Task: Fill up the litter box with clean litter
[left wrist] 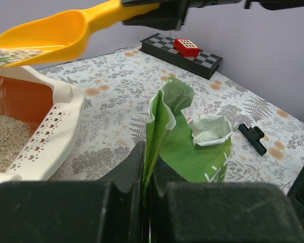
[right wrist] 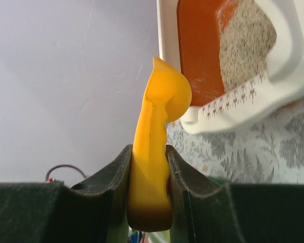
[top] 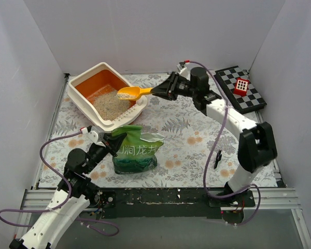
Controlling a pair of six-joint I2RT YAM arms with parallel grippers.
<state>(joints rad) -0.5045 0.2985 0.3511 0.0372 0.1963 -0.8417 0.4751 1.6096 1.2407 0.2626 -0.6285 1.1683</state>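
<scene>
The litter box [top: 82, 82], cream rim and orange basin, stands at the back left and holds pale beige litter [top: 111, 104] in its near half. My right gripper [top: 156, 91] is shut on the handle of a yellow-orange scoop [top: 132, 93], held over the box's right rim with litter in it [left wrist: 15, 54]. The right wrist view shows the scoop [right wrist: 154, 136] clamped between the jaws, with the box [right wrist: 273, 96] beyond. My left gripper [top: 113, 142] is shut on the top edge of the open green bag [top: 137, 150]; the left wrist view shows the bag [left wrist: 177, 136] pinched.
A black-and-white checkered board [top: 241, 89] with a small red block [top: 242, 86] lies at the back right. A small black clip [top: 217, 157] lies on the floral mat right of the bag. White walls enclose the table on three sides.
</scene>
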